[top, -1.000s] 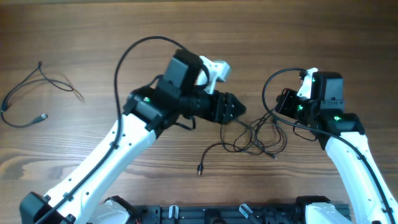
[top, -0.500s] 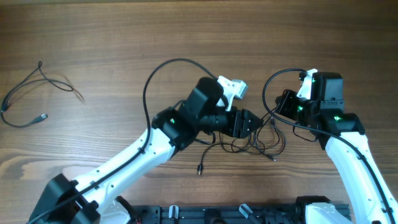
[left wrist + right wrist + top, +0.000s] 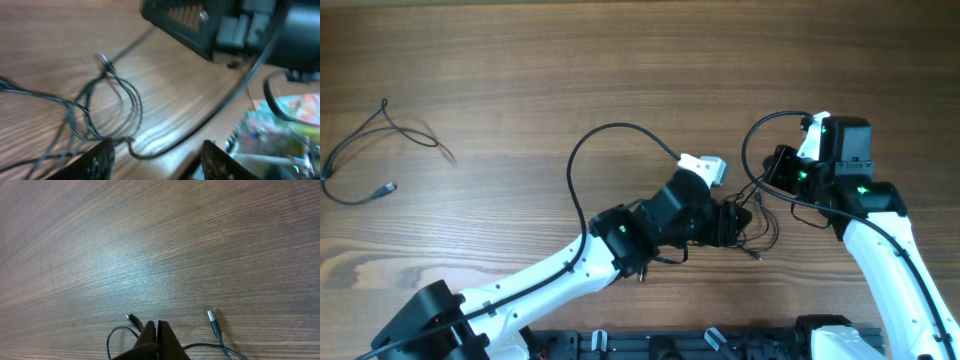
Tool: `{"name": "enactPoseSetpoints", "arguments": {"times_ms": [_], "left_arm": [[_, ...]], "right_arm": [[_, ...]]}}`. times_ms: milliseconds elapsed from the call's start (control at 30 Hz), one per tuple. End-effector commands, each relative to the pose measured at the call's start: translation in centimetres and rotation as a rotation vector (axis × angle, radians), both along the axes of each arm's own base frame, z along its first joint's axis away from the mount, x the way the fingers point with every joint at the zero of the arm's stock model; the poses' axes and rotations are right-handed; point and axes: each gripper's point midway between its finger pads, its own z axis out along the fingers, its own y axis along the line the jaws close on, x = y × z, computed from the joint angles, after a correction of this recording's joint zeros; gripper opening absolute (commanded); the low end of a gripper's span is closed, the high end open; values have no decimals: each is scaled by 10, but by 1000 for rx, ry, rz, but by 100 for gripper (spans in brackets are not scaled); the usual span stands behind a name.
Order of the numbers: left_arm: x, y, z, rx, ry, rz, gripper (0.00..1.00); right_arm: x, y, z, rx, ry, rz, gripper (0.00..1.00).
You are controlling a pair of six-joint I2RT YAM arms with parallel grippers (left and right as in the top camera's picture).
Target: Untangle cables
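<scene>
A tangle of thin black cables (image 3: pixel 752 226) lies on the wooden table right of centre. My left gripper (image 3: pixel 734 222) reaches over it from the left. In the left wrist view that gripper (image 3: pixel 160 161) is open, with a curled cable strand (image 3: pixel 134 148) raised off the wood between its fingers (image 3: pixel 101 161) and looped cables (image 3: pixel 95 107) just ahead. My right gripper (image 3: pixel 760 187) stands over the tangle's top edge. In the right wrist view it (image 3: pixel 157 326) is shut, with a cable (image 3: pixel 114 335) coming out on both sides of it and two plug ends (image 3: pixel 214 320) beyond.
A separate thin black cable (image 3: pixel 362 158) lies loose at the table's far left. The right arm's black body (image 3: pixel 210 22) and its thick cord (image 3: pixel 250 82) fill the top right of the left wrist view. The table's near edge (image 3: pixel 235 125) runs close by.
My left arm has swung right and its gripper now is above the tangle, jaws a little narrower. The right arm has not moved.
</scene>
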Motion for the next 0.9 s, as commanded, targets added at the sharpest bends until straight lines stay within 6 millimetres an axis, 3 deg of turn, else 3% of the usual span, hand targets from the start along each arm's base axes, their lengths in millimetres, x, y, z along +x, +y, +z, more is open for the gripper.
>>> {"name": "enactPoseSetpoints", "arguments": {"times_ms": [0, 200, 233, 367, 400, 467, 600, 633, 667, 800, 867], "left_arm": [[25, 7, -18, 65, -62, 124, 53], [28, -11, -31, 28, -54, 87, 61], [28, -12, -32, 28, -54, 88, 57], [37, -6, -29, 25, -59, 113, 11], [41, -3, -27, 21, -62, 125, 4], [52, 7, -18, 5, -69, 155, 4], [87, 43, 32, -83, -139, 270, 4], [95, 53, 44, -103, -157, 298, 4], [104, 67, 61, -131, -184, 336, 4], [126, 119, 113, -203, -294, 450, 4], [128, 131, 128, -235, -316, 459, 4]], "right_arm": [[4, 4, 7, 27, -9, 9, 4], [4, 4, 7, 26, -7, 9, 4], [4, 4, 7, 25, -6, 10, 4], [4, 4, 7, 23, -6, 12, 4], [3, 4, 6, 23, -2, 12, 5], [-1, 4, 4, 22, 15, 14, 9], [-9, 4, -1, 22, 55, 13, 53], [-10, 4, -2, 25, 63, 14, 82], [-14, 7, -3, 41, 77, 24, 100], [-28, 35, 0, 179, 116, 116, 100], [-31, 43, 1, 210, 121, 145, 100]]}}
